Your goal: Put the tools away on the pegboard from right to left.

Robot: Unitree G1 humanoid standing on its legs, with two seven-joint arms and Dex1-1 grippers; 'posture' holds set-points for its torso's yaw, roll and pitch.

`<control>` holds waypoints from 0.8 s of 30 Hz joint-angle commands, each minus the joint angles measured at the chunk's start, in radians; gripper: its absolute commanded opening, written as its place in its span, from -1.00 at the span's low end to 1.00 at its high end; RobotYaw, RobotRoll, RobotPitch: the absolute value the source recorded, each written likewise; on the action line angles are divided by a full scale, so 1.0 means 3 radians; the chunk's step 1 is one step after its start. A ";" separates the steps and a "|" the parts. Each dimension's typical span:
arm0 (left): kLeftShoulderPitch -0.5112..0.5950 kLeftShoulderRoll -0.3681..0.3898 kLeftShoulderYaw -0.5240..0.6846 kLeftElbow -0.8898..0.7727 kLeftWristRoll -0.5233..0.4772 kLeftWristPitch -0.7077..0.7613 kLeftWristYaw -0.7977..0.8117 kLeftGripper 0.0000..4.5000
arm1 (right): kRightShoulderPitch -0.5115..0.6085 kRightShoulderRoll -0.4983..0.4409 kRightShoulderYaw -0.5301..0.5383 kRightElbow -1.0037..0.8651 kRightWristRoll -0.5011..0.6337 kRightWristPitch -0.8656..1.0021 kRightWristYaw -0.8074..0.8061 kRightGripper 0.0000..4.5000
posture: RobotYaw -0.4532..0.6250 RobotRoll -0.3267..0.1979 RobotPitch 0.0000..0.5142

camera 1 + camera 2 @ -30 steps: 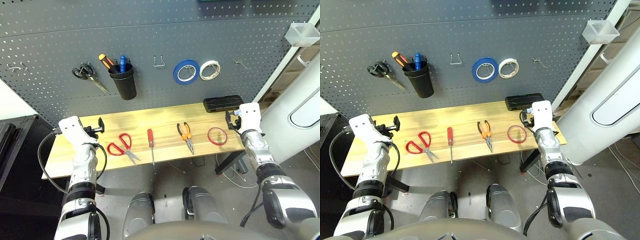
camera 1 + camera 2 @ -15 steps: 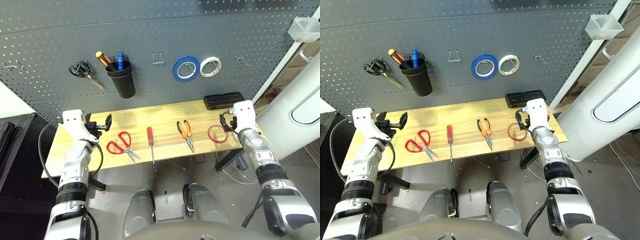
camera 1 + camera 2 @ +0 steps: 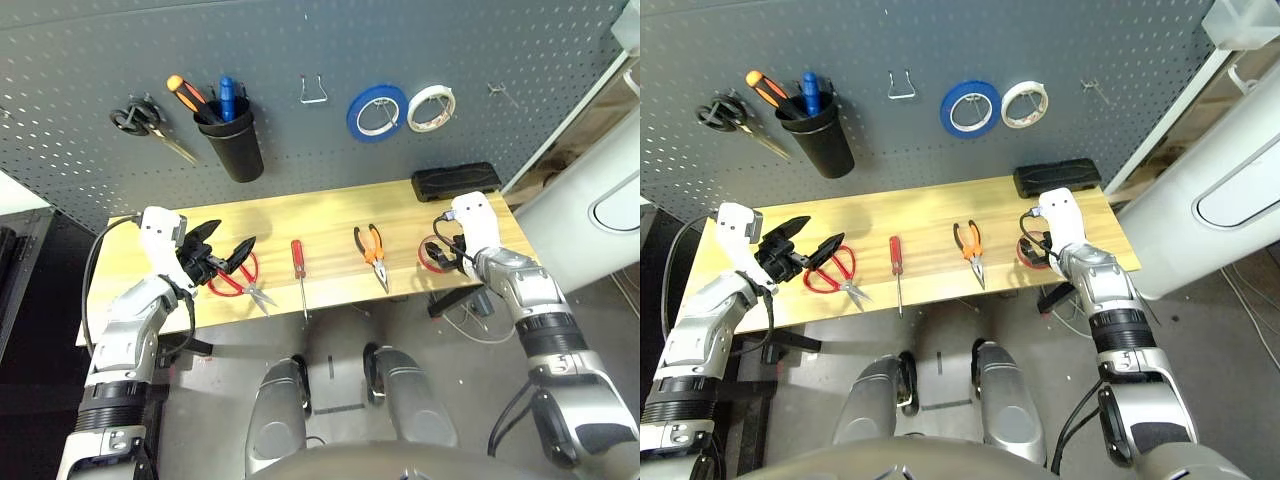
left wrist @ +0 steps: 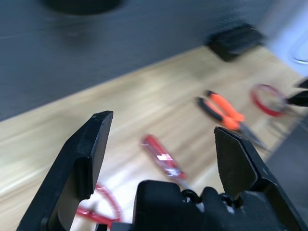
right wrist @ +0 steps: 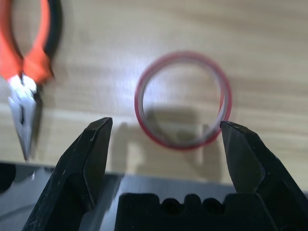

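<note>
Over at nine o'clock the left arm bends in, its left gripper (image 3: 226,252) pointing across the pale wooden surface (image 3: 300,225), black fingers spread wide with nothing between them, tips well above the red-handled scissors (image 3: 236,284), whose looped red handles and steel blades lie flat on the grain. Moving right, the slim red-handled screwdriver (image 3: 298,268) lies straight, shaft toward six o'clock, then the orange-and-black-handled pliers (image 3: 372,254), grey nose also toward six o'clock. At three o'clock the right arm angles steeply down, right gripper (image 5: 166,139) splayed open, and in its wrist view the thin red tape ring (image 5: 184,99), a glossy hoop lying flat near the surface's front edge, sits right between the two black fingertips, untouched. Up at twelve o'clock stands the pegboard (image 3: 80,50), matte dark grey metal dotted with holes: black-handled scissors (image 3: 145,124) on a hook at the far left, a black cup (image 3: 229,148) of tools, a bare wire hook (image 3: 314,91), then a blue tape roll (image 3: 377,112) and a white tape roll (image 3: 431,108).
</note>
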 commanded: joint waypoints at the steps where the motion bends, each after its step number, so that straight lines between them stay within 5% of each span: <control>1: 0.0138 0.0091 -0.0064 -0.0207 -0.0090 0.0161 -0.0143 0.97 | -0.0047 -0.0006 0.0075 0.0097 0.0011 0.0087 0.0052 1.00 | -0.27 0.25 0.12; 13: 0.0306 0.0201 -0.0088 -0.0099 -0.0027 -0.0013 -0.0353 0.97 | -0.0802 0.0239 0.0279 0.1848 -0.0230 -0.0737 -0.0059 1.00 | -0.18 0.25 0.04; 24: 0.0157 0.0130 -0.0096 0.0229 0.0080 -0.0291 -0.0316 1.00 | -0.1081 0.0363 0.0214 0.2673 -0.0297 -0.1405 -0.0160 -0.67 | -0.15 0.25 -0.25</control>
